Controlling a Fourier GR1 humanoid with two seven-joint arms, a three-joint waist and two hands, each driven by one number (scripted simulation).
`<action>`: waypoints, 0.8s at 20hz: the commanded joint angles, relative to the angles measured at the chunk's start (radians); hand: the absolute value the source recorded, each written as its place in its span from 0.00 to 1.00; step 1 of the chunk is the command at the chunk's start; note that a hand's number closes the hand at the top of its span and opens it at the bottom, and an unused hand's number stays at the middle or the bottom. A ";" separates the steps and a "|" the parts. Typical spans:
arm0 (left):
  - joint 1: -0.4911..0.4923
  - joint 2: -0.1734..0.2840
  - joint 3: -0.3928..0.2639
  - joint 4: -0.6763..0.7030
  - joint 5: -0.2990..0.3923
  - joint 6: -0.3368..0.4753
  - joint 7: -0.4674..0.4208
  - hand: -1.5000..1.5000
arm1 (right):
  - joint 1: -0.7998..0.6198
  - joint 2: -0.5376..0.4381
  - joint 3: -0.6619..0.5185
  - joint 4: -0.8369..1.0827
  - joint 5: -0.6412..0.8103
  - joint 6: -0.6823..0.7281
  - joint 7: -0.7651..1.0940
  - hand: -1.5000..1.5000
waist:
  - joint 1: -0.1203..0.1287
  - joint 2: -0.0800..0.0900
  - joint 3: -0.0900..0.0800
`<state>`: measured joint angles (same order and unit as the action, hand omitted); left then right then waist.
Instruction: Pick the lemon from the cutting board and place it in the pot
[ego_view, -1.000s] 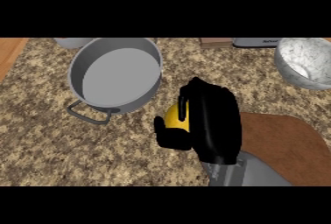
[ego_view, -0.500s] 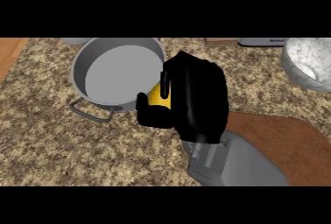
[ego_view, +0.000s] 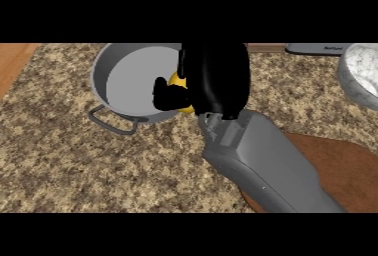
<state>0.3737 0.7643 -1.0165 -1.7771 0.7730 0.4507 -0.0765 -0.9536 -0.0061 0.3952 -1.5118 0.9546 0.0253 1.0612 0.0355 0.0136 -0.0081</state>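
My right hand (ego_view: 210, 75) curls its black fingers round the smooth yellow lemon (ego_view: 179, 86) over the round grey metal pot's (ego_view: 122, 80) rim.

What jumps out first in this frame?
The black right hand at top centre, curled round a yellow lemon over the right rim of the grey pot. The grey forearm runs diagonally up from the lower right, crossing the brown cutting board. A speckled bowl sits at the right edge.

Right hand (ego_view: 214, 75) carried lemon (ego_view: 179, 82) leftward, now over pot (ego_view: 129, 80) rim.
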 joint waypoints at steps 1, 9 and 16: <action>-0.251 -0.050 0.171 -0.088 -0.064 -0.005 -0.082 0.50 | -0.069 0.006 -0.037 0.096 -0.023 -0.024 0.050 1.00 | 0.001 0.004 0.002; -0.284 -0.036 0.142 -0.075 -0.062 -0.007 -0.085 0.50 | -0.149 0.006 -0.088 0.277 -0.045 -0.114 -0.015 1.00 | 0.047 0.024 0.002; -0.312 -0.044 0.109 -0.061 -0.064 -0.010 -0.094 0.50 | -0.173 0.006 -0.117 0.425 -0.107 -0.180 -0.065 1.00 | 0.083 0.038 0.001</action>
<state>0.2828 0.7769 -1.0667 -1.7687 0.7739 0.4493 -0.0840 -1.1109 -0.0020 0.2811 -1.1705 0.8709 -0.1052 0.9980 0.1115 0.0486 -0.0053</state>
